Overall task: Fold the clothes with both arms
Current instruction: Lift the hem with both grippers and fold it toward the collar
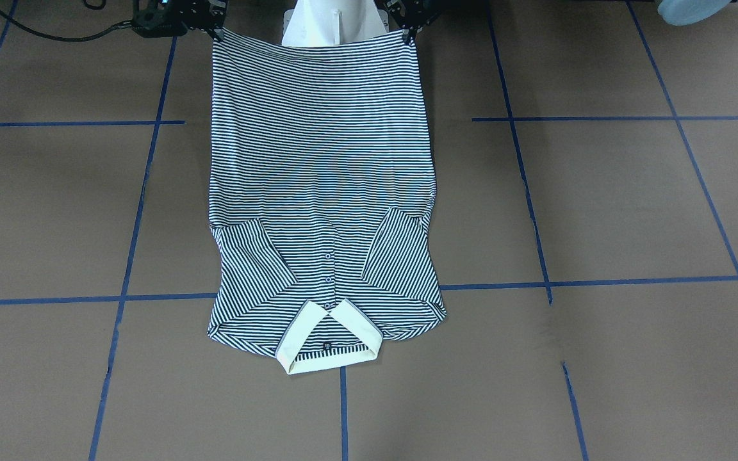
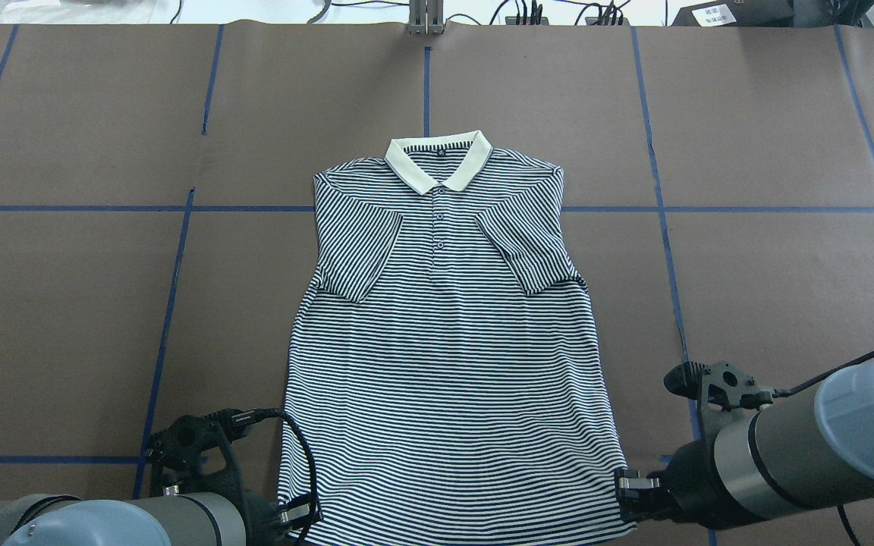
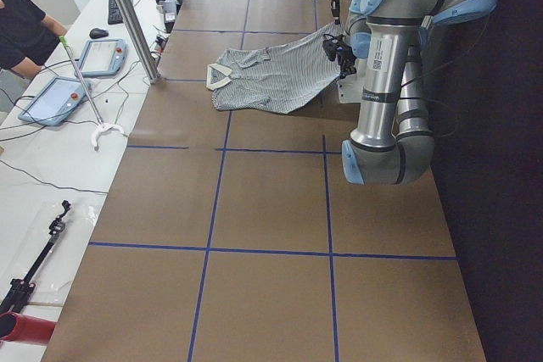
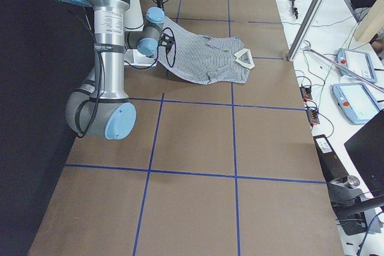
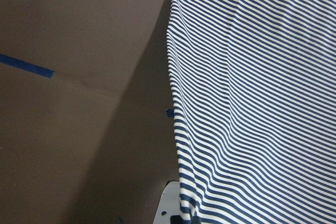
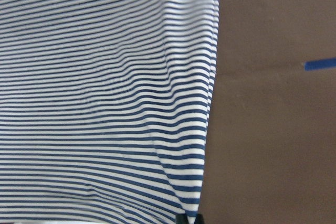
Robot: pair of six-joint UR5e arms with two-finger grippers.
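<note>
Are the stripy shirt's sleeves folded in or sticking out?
Folded in. Both sleeves lie flat across the front of the shirt, angled toward the buttons; neither pokes past its sides.

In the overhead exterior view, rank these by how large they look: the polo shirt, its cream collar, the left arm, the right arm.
1. polo shirt
2. right arm and left arm: they look alike, and both are cropped and close to the camera, so I leave them unranked
3. cream collar
</note>
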